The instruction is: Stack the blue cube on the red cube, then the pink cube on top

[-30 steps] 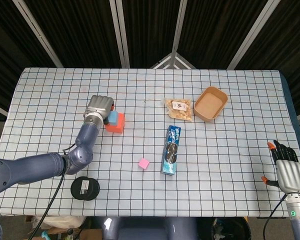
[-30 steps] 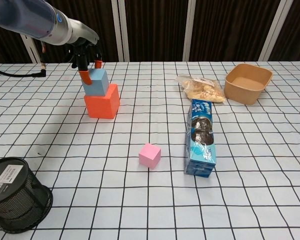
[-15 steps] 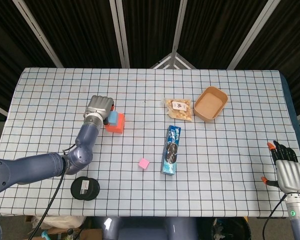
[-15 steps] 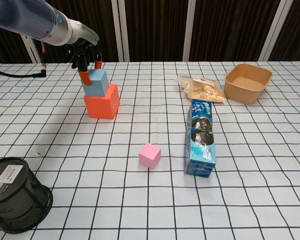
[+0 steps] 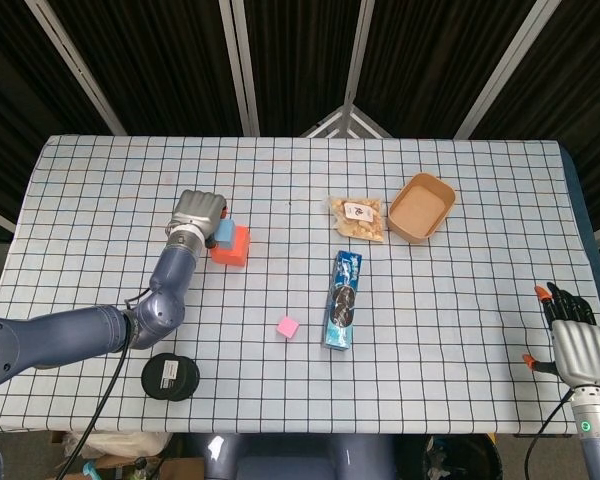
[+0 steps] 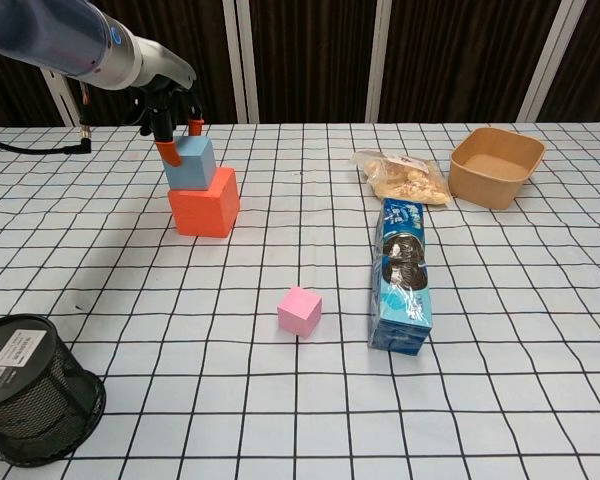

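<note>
Barely anything has shifted over the last second: left hand (image 6: 173, 125) still pinches the blue cube (image 6: 189, 163), which sits on the red cube (image 6: 205, 203) toward its left edge. Judging by that offset, letting go carelessly could tip it off. Pink cube (image 6: 300, 310) waits on the worktop (image 6: 280, 420). Right hand (image 5: 575, 330) idles, fingers apart, holding nothing. Cookie box (image 6: 401, 275) print isn't readable.
</note>
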### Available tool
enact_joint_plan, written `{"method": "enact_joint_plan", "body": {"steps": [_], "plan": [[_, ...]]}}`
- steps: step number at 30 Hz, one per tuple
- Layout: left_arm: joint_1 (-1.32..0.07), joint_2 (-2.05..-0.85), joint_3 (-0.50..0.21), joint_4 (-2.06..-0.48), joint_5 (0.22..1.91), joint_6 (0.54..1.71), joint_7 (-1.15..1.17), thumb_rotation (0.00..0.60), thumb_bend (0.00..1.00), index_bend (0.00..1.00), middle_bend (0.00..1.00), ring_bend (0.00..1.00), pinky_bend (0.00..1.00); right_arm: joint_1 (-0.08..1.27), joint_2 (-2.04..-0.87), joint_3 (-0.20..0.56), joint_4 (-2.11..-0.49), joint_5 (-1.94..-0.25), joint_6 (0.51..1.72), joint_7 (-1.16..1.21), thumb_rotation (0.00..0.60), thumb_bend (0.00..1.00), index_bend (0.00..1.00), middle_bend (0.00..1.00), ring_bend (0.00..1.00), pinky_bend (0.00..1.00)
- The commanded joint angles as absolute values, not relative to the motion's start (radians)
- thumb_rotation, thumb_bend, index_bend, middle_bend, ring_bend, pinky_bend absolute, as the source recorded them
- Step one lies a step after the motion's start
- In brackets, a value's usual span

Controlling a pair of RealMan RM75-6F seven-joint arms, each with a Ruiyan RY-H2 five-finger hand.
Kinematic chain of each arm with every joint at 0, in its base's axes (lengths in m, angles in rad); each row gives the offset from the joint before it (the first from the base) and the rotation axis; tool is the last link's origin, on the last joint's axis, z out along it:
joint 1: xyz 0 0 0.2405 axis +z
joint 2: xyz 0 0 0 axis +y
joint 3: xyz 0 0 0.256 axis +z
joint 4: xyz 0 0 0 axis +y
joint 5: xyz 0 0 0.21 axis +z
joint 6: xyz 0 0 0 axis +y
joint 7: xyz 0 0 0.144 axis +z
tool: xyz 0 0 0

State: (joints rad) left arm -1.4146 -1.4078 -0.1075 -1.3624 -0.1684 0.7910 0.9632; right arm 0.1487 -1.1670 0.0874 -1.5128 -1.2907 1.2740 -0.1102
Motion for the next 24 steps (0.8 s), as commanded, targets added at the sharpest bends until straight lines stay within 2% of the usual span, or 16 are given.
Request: {"method": "enact_joint_plan", "body": {"steps": [1,24], "plan": [[-1.414,-1.408,-0.109,-1.361,-0.168,0.788,0.964,0.600,0.47,0.35,0.82,0.65,0.69,0.149,-1.167,0.087,-1.514,-1.291,1.274,-0.111,0.600,0.10,0.03,0.01,0.06,0.09],[-1.414,-1.413,-0.117,-1.376,-0.151,0.798,0.962,0.600,0.47,0.35,0.82,0.65,0.69,0.149,-1.163,0.088,-1.519,-1.286,1.273,-0.108,0.600,0.09,0.03,0.01,0.06,0.09]]}}
